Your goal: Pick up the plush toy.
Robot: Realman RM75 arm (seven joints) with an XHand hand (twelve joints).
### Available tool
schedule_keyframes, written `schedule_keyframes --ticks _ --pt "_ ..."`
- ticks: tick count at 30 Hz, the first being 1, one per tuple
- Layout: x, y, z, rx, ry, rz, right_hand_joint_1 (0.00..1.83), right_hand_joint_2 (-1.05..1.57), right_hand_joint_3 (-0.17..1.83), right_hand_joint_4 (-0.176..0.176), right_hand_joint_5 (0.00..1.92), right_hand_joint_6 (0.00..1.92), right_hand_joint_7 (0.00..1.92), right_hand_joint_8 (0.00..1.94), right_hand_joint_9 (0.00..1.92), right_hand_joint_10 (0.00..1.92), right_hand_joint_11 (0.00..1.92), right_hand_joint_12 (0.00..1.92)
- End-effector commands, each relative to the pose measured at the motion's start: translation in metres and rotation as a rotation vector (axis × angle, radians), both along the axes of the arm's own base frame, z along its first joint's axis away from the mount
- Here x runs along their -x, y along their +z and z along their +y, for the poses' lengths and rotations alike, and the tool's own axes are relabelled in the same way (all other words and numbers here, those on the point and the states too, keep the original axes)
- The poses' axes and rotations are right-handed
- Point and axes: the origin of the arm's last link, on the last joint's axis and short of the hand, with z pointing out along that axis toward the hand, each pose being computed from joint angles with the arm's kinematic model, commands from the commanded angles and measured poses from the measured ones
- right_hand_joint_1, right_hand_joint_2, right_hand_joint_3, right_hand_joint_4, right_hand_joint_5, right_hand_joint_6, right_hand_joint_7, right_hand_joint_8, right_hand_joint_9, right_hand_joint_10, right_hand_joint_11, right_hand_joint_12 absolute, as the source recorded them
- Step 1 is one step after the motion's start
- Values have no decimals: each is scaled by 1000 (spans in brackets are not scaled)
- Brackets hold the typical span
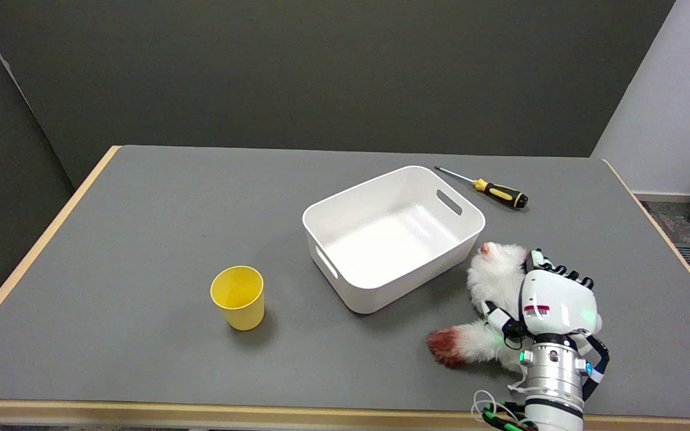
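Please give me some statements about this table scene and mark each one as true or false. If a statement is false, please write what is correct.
1. The right hand lies on top of the plush toy. True.
2. The plush toy is inside the white bin. False: it lies on the table, beside the bin's near right corner.
3. The yellow cup stands upright, to the left of the bin. True.
4. The screwdriver lies inside the yellow cup. False: it lies on the table beyond the bin.
5. The bin holds several objects. False: nothing shows inside it.
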Motion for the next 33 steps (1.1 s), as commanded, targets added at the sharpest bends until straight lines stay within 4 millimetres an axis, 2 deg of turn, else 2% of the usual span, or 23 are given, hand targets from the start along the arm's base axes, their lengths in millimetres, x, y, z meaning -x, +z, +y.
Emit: schedule_keyframes --ticks 1,10,12,18,33 --pt "1 3 -14 -23 -3 7 1181 1173 259 -176 550 1445 795 1600 926 1815 803 1919" --pt "-8 3 -23 -63 50 95 1217 1150 298 -176 555 1434 781 1574 865 1804 786 1908" --pt "-16 3 -24 -84 99 157 1333 1119 341 -176 541 1368 737 1499 746 1828 747 1883" --pt "-39 4 -25 -110 225 310 1342 1025 506 -176 567 1402 762 1485 786 1805 785 1842" --pt "-69 47 -7 -41 332 451 1347 1008 514 -176 586 1387 782 1453 804 1775 786 1853"
